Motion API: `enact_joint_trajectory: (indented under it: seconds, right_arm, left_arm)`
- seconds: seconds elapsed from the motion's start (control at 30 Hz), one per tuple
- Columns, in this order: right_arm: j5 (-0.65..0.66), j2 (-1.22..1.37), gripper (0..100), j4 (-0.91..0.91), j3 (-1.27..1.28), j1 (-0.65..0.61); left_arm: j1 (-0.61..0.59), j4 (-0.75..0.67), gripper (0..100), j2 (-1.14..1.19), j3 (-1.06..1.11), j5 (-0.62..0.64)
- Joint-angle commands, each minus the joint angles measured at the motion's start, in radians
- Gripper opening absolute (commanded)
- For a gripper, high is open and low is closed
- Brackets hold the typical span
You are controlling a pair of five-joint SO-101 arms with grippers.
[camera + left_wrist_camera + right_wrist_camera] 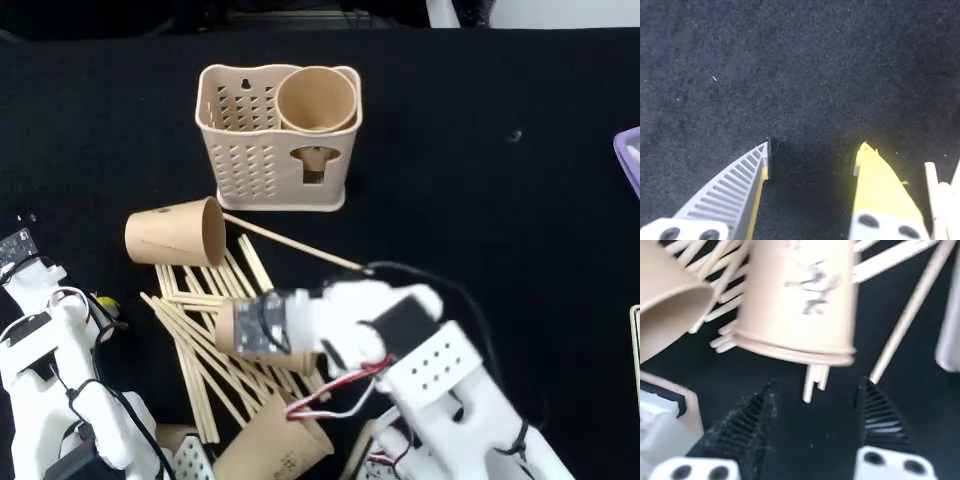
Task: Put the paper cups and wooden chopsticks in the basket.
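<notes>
One target: facing paper cup point(800, 295) rim-on w/ right gripper point(817, 390), gaping wide, empty; lying sideways, long axis running left to right; left gripper point(812, 155) farther off, gaping too.

A: White plastic left arm point(50, 350) sits folded low at the near left corner of the worktop, wrist tipped downward.
B: And its left end effector point(815, 147)?
A: Spread wide! Grey ribbed finger point(740, 190) on one side, yellow finger point(880, 185) on the other.
B: White plastic right arm point(440, 380) stretches from the near edge toward the middle, wrist turned toward the left arm's side.
A: Right end effector point(819, 387) gapes too, black ribbed fingers point(747, 430) well parted.
</notes>
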Motion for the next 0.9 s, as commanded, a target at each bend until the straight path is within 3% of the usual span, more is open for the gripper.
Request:
enact_joint_trajectory:
  seconds: [0.0,0.23,0.67,0.87]
  right_arm:
    - [0.02,-0.073,25.1,-0.031,0.061,-0.077]
    - [-0.101,-0.186,25.1,-0.249,0.108,-0.126]
    - [-0.133,-0.196,25.0,-0.473,0.232,-0.133]
    - [-0.181,-0.197,25.0,-0.496,0.232,-0.27]
  left_arm:
    - [0.022,-0.021,28,-0.009,0.002,0.005]
    - [0.022,-0.023,28,-0.009,0.002,0.005]
    - [0.022,-0.023,28,-0.009,0.002,0.005]
    - [0.022,-0.023,28,-0.009,0.002,0.005]
